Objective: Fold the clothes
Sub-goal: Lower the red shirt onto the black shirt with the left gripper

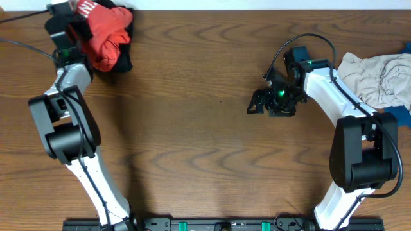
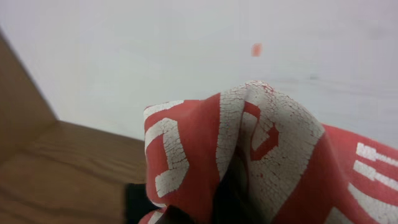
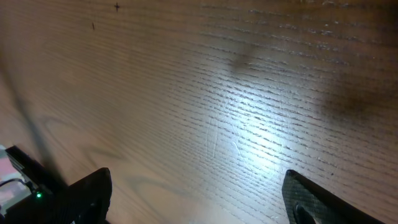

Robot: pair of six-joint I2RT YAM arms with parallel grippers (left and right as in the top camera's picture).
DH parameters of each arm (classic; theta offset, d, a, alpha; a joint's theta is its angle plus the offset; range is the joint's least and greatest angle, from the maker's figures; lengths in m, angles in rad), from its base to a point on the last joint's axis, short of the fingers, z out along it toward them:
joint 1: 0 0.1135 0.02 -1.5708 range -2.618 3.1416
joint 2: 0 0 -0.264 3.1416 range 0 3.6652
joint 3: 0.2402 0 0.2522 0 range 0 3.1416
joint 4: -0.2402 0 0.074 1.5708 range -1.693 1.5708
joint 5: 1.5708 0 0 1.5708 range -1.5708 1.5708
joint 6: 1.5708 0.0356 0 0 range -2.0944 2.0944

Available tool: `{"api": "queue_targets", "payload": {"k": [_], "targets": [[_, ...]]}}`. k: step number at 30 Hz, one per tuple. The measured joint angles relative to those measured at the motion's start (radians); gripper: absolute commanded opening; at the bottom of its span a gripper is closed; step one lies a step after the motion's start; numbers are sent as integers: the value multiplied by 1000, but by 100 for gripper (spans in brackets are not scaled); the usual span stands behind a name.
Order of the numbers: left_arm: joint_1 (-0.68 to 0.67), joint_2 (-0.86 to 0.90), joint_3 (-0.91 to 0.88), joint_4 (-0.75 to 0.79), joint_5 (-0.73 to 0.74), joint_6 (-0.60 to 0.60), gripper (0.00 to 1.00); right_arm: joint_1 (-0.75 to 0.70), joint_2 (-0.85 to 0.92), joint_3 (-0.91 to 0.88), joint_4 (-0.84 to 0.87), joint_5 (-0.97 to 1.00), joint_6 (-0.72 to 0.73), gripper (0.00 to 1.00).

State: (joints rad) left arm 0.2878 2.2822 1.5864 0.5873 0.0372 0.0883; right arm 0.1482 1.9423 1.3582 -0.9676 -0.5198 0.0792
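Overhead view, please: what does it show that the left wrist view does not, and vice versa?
Only the overhead view shows the right gripper open above bare wood and a pale grey pile at the right edge. Only the left wrist view shows cracked white lettering close up and a white wall. Both show the red T-shirt and the wooden table.

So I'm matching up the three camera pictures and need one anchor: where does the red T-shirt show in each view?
Overhead: the red T-shirt lies bunched in the top left corner of the picture.
Left wrist: the shirt is close up, filling the lower middle and right, with its white lettering showing.
Right wrist: not in it.
Shared landmark: the brown wooden table, seen in all three views.
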Motion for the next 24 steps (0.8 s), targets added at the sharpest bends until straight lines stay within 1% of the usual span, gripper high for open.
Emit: {"api": "queue_targets", "payload": {"k": [5,11,15,16,18,20,22,24], "targets": [[-39,12,0,39,-20,50,6,0,0,0,-5,0,-2,86],[-50,99,26,68,-146,111,6,0,0,0,-18,0,-4,86],[-43,100,33,61,-188,145,6,0,0,0,-19,0,-4,86],[-39,100,33,51,-198,149,7,0,0,0,-19,0,-4,86],[-28,100,37,29,-210,157,17,0,0,0,-19,0,-4,86],[-13,100,40,10,-221,163,35,0,0,0,-19,0,-4,86],[6,99,42,-5,-235,177,41,2,0,0,-19,0,-4,86],[21,99,42,2,-247,183,54,2,0,0,-19,0,-4,86]]}}
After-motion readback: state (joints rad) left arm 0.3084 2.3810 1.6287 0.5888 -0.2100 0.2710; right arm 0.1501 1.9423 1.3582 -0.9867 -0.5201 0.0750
